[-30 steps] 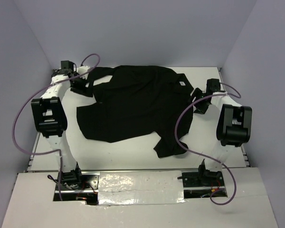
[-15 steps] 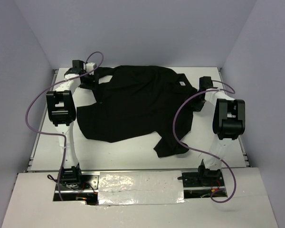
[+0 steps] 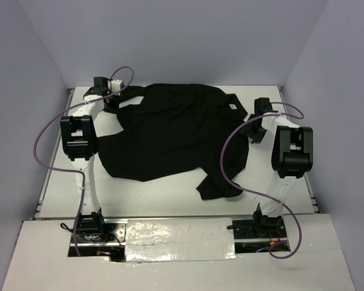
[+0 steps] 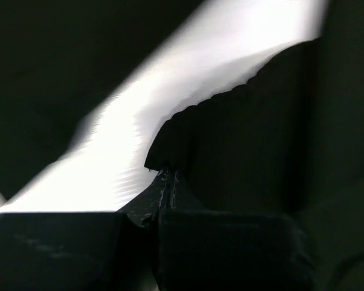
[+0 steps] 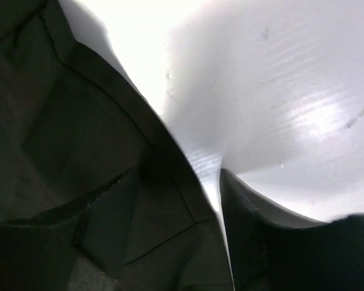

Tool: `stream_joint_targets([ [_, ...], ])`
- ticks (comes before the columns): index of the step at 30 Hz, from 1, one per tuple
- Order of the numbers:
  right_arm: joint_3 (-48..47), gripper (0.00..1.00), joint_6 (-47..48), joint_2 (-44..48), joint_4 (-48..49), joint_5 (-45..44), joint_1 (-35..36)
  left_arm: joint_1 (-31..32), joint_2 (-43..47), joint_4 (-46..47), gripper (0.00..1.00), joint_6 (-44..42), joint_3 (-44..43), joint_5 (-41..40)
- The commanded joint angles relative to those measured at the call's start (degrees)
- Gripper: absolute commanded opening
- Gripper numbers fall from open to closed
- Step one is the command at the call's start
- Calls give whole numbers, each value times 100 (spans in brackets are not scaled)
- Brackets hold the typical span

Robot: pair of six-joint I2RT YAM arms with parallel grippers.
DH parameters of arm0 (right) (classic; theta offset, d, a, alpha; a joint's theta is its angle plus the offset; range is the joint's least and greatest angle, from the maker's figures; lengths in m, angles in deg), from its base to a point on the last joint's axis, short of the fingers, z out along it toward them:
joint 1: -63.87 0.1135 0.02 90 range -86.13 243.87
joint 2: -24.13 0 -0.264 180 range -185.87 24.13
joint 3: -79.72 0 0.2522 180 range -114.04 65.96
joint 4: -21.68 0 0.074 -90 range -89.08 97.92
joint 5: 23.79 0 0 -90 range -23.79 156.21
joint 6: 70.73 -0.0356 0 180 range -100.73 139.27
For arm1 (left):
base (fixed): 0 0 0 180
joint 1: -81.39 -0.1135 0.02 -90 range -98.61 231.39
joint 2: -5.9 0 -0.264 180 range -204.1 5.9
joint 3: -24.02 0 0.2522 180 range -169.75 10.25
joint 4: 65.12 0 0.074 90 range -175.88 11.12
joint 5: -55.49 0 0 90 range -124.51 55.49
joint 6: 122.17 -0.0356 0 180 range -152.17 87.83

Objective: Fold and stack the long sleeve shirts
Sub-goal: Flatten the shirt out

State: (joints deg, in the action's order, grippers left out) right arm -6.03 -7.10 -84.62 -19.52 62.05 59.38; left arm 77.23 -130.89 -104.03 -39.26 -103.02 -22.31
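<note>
Step in hand: the first fold is judged to be in preparation. The long sleeve shirt [image 3: 170,133] is spread open and unfolded in the middle of the table [image 3: 170,197], and no stack has been begun.
Next move: a grip on the right edge is called for, so that both held edges can be lifted together and carried across the body. Limp cloth like this is likely to sag and bunch if only one side is raised.
Near part of shirt: a rumpled flap, perhaps a sleeve, is seen lying toward the near right. The fabric is plain black, soft and matte, with shallow wrinkles.
Table surface: smooth white, with a slight sheen.
Right gripper [image 3: 253,130]: it is set low at the shirt's right edge. Its fingers [image 5: 255,236] are spread apart, and a stitched hem lies in the gap, not yet pinched.
White tag [image 3: 232,106]: small and rectangular, it is seen on the far right part of the shirt.
Left gripper [image 3: 113,100]: it is placed at the far left corner. Its fingertips are pressed together on a scalloped cloth edge.
</note>
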Motion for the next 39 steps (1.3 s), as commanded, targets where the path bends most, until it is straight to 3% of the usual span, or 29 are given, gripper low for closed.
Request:
stream_joint_targets([
  [1, -219, 54, 106, -339, -139, 187, 80, -251, 196, 70, 0, -607, -107, -1069],
  [6, -123, 16, 97, -287, 37, 539, 89, -269, 179, 510, 0, -1092, -467, -1958],
  [7, -131, 0, 106, -244, 11, 539, 80, -269, 92, 615, 0, -1119, -624, -2081],
  [12, 333, 0, 53, 186, 116, 425, 27, -304, -304, 801, 0, -1206, -1284, -2889],
  [16, 974, 0, 114, 704, 195, 495, 45, -313, -287, 1003, 1, -1251, -1400, -2979],
  [18, 1212, 0, 115, 898, 291, 670, 97, -287, -173, 898, 9, -1251, -1329, -2839],
  [19, 1431, 0, 132, 1091, 396, 897, 132, -287, -16, 819, 31, -1259, -1155, -2464],
  [21, 1564, 0, 123, 1276, 441, 1005, 229, -278, 222, 713, 63, -1312, -838, -2049],
  [23, 1652, 0, 88, 1339, 537, 1232, 229, -287, 451, 382, 84, -1295, -547, -1687],
  [27, 1320, 0, 167, 1181, 407, 1234, 212, -471, 583, -759, 88, -760, -941, -1494],
  [29, 1108, 0, 194, 1128, 319, 1251, 212, -698, 837, -1253, 89, -313, -899, -968],
  [31, 1037, 0, 202, 1137, 310, 1321, 212, -700, 1477, -1563, 84, -493, -102, -76],
  [32, 1037, 0, 202, 1163, 318, 1348, 221, -639, 1819, -1459, 83, -1095, 441, 235],
  [33, 1046, 0, 211, 1154, 310, 1339, 212, -534, 2467, -1336, 82, -1536, 1543, 464],
  [35, 1046, 0, 264, 1146, 292, 1313, 212, -60, 3033, -1142, 80, -3126, 2916, 546],
  [37, 1046, 0, 308, 1137, 266, 1322, 212, 248, 3728, -924, 81, -4660, 3704, 467],
  [39, 1055, 0, 317, 1154, 266, 1322, 212, 276, 3923, -782, 83, -5291, 4389, 284],
])
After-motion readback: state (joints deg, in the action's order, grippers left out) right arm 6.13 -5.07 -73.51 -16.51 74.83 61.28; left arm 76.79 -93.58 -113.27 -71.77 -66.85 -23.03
